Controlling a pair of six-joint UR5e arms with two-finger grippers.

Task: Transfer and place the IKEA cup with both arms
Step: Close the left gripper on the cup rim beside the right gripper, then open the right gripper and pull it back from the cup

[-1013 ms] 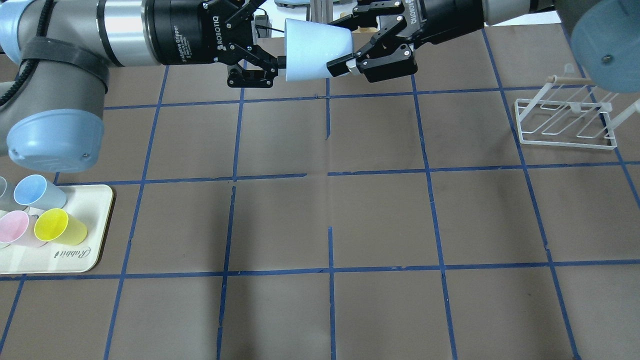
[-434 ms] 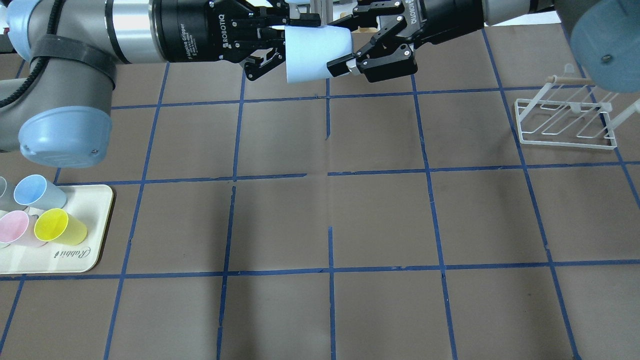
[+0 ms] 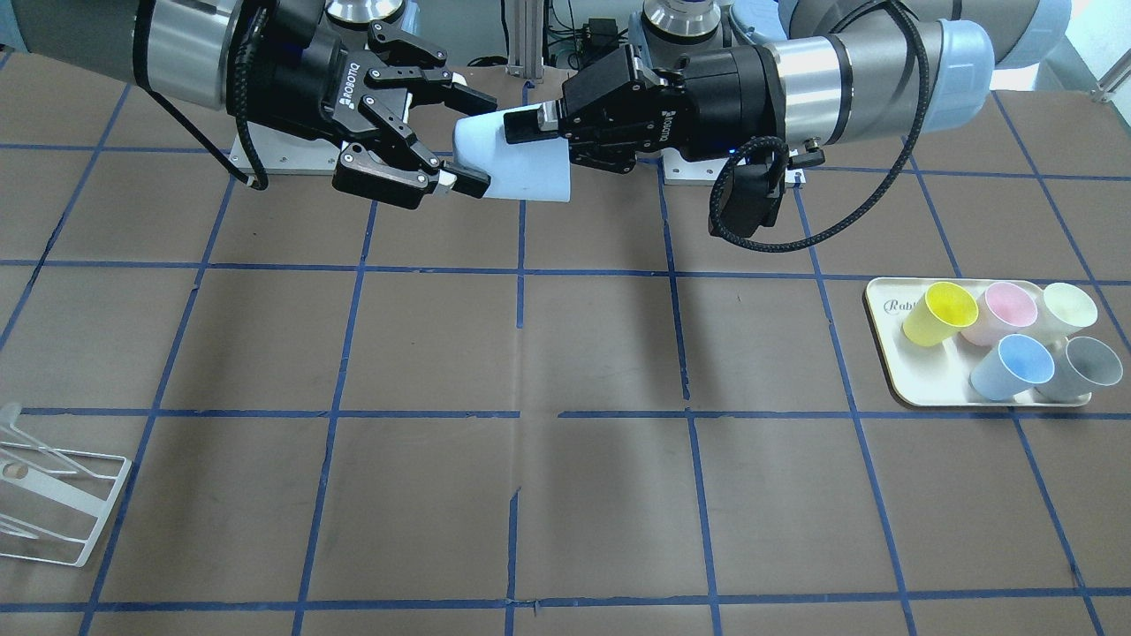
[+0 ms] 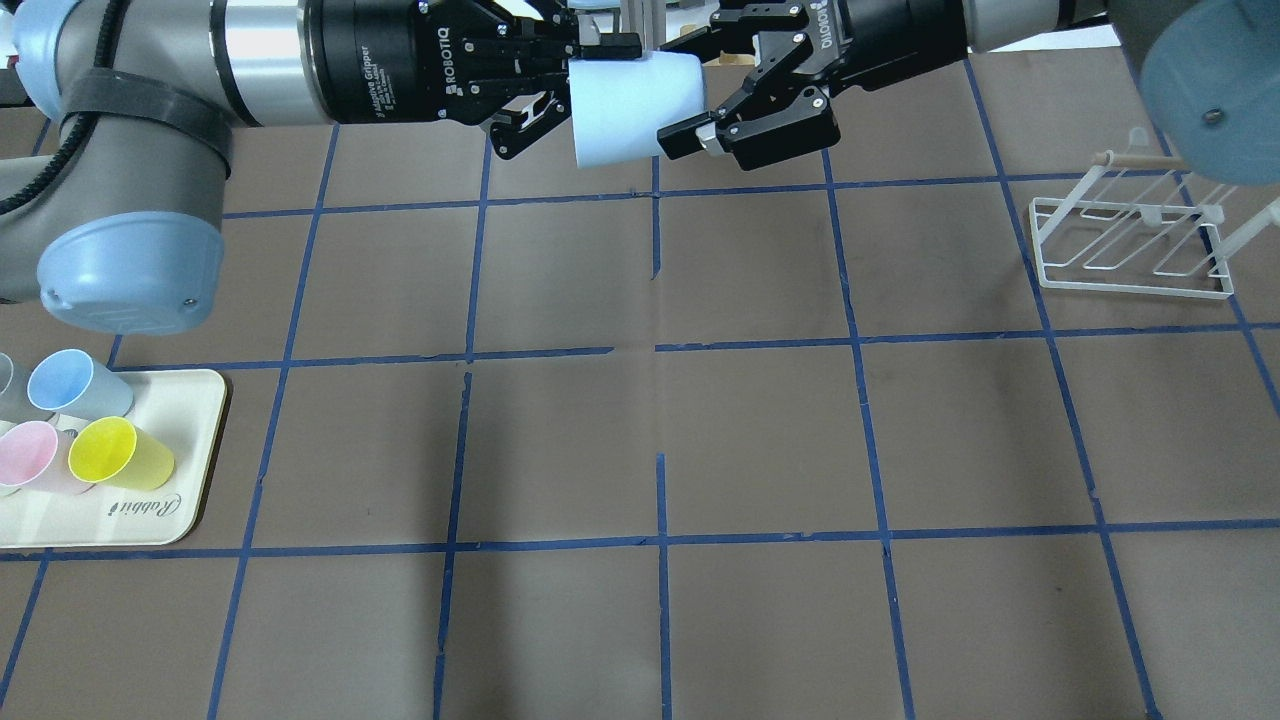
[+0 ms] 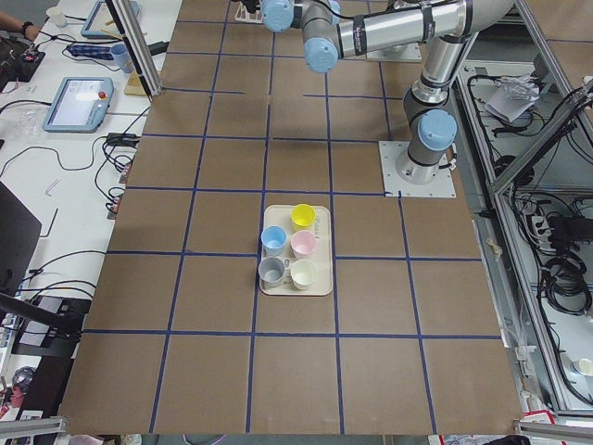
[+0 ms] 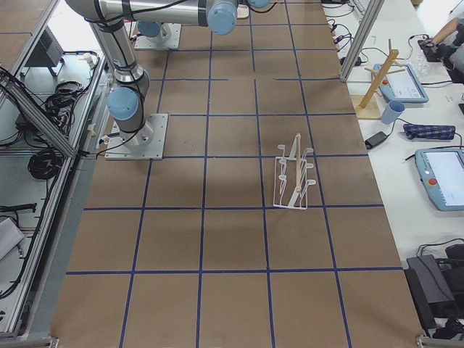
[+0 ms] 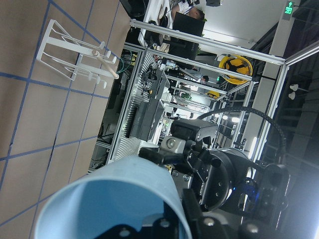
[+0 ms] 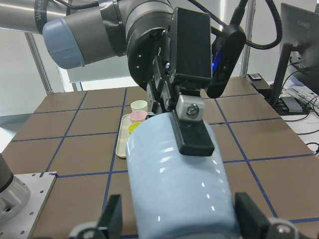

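Note:
The pale sky-blue IKEA cup (image 4: 625, 105) hangs on its side in the air at the table's far edge, between both grippers; it also shows in the front view (image 3: 521, 168). My left gripper (image 4: 585, 60) is shut on its wide rim, one finger outside the wall (image 8: 192, 132) and the other inside. My right gripper (image 4: 690, 90) is open around the narrow base. Its fingertips (image 8: 113, 215) stand a little off the cup's sides in the right wrist view. The left wrist view shows the cup's rim (image 7: 109, 199) close up.
A cream tray (image 4: 150, 520) at the near left holds the blue twin cup (image 4: 70, 385), a yellow cup (image 4: 115, 450), a pink cup and others. A white wire rack (image 4: 1130, 245) stands at the right. Brown table with a blue tape grid.
My left gripper moved in and shut on the cup's rim. After that my right gripper's fingers spread off the cup's base. The cup stayed where it was.

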